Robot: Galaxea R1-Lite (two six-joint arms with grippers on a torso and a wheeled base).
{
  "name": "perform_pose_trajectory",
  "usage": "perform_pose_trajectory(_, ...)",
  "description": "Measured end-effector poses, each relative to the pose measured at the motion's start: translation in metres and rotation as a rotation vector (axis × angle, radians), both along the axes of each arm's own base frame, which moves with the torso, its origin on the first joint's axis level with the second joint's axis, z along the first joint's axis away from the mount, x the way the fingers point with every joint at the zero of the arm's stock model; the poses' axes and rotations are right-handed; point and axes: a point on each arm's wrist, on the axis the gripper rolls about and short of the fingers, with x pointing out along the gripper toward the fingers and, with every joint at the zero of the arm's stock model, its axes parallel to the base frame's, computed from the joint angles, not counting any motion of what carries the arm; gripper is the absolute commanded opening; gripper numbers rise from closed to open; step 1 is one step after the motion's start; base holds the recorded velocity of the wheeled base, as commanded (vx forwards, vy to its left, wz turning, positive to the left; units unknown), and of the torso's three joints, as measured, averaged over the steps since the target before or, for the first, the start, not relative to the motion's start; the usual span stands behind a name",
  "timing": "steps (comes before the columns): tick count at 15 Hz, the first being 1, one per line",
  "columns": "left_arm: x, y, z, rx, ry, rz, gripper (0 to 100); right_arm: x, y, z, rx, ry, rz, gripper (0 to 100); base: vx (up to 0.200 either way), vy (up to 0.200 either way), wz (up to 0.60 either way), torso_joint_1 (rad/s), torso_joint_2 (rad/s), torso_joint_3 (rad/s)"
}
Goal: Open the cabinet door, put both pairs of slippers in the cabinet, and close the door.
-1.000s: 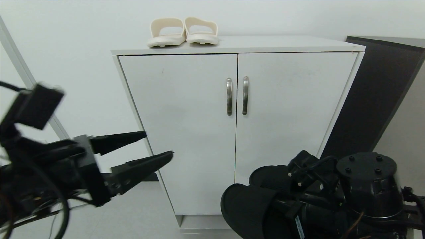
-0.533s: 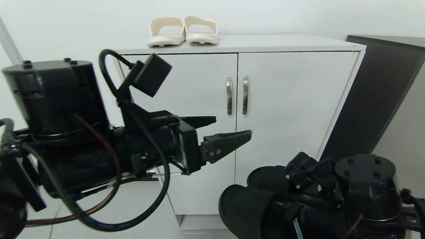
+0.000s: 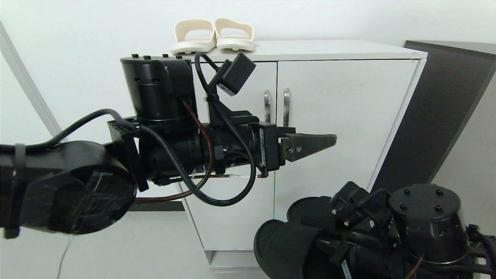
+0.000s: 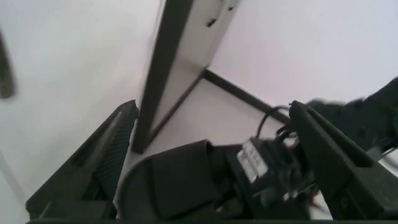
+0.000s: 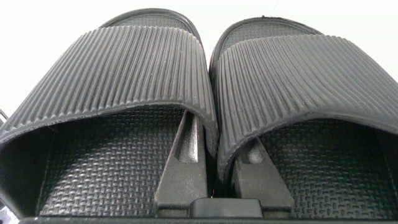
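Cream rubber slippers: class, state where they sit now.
In the head view, the cream rubber slippers sit side by side on top of the white two-door cabinet, near its left end.

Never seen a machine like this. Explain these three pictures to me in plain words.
This is a two-armed robot facing a white cabinet, whose doors are shut. The big picture comes from a camera on its head; the other two from cameras on its wrists. The left gripper, a two-fingered claw, is open and empty in front of the doors, near the handles. The right gripper, low down, is shut on a pair of black slippers, one finger inside each. A pair of cream slippers sits on top of the cabinet.
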Motion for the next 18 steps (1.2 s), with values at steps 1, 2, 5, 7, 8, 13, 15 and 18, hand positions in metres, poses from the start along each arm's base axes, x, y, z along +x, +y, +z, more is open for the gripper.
perform_pose_trajectory(1, 0.007, -0.001, 0.002, -0.018, 0.021, -0.002, 100, 0.0, 0.0, 0.0, -0.001, 0.0, 0.002, 0, 0.0, 0.0, 0.0, 0.0, 0.0, 0.0)
perform_pose_trajectory(2, 0.014, -0.001, 0.004, -0.028, 0.03, 0.007, 100, -0.001, 0.001, 0.0, -0.001, 0.0, 0.003, 0, 0.0, 0.0, 0.0, 0.0, 0.0, 0.0)
perform_pose_trajectory(5, 0.032, -0.002, 0.006, -0.038, 0.027, 0.081, 100, 0.0, 0.001, -0.002, -0.007, 0.005, 0.003, 0, 0.0, 0.0, 0.0, 0.0, 0.0, 0.0)
perform_pose_trajectory(7, 0.04, -0.002, 0.006, -0.034, 0.035, 0.113, 100, 0.0, 0.002, -0.004, -0.012, 0.009, 0.002, 0, 0.0, 0.0, 0.0, 0.0, 0.0, 0.0)
perform_pose_trajectory(8, 0.043, 0.0, 0.005, -0.013, 0.062, 0.123, 100, 0.001, 0.002, -0.005, -0.016, 0.012, 0.001, 0, 0.0, 0.0, 0.0, 0.0, 0.0, 0.0)
perform_pose_trajectory(13, 0.059, 0.002, 0.013, -0.011, 0.065, 0.192, 100, 0.002, 0.003, -0.008, -0.023, 0.018, -0.002, 0, 0.0, 0.0, 0.0, 0.0, 0.0, 0.0)
perform_pose_trajectory(15, 0.064, 0.0, 0.013, -0.012, 0.062, 0.213, 100, 0.002, 0.003, -0.008, -0.024, 0.018, -0.003, 0, 0.0, 0.0, 0.0, 0.0, 0.0, 0.0)
perform_pose_trajectory(18, 0.071, -0.007, 0.015, -0.022, 0.048, 0.255, 100, 0.002, 0.003, -0.008, -0.023, 0.018, -0.003, 0, 0.0, 0.0, 0.0, 0.0, 0.0, 0.0)
